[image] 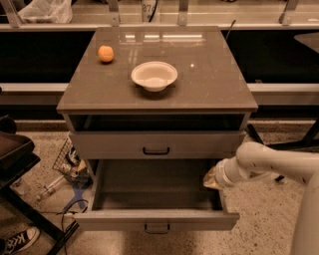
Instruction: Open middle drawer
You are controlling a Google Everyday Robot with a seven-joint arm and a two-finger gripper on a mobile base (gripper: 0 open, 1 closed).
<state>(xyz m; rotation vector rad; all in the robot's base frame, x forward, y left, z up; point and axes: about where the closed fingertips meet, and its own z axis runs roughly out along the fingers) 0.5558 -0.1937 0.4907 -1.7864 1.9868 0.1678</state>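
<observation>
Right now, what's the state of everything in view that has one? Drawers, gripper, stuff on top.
middle drawer: pulled out, nothing visible inside.
upper drawer: shut.
bowl: upright on the cabinet top, looks empty.
orange: on the cabinet top, rear left, apart from the bowl.
gripper: at the middle drawer's right side wall.

This looks like a robot test lab or workshop rather than a home. The jaws hang at the right edge of the open middle drawer (154,189) of a lone desk (214,84) on a speckled floor (264,219). Behind them runs a long bench with metal posts (183,10). Well to their left lie loose cables (75,205), a wire basket (64,155) of clutter and a sneaker (17,240).
</observation>
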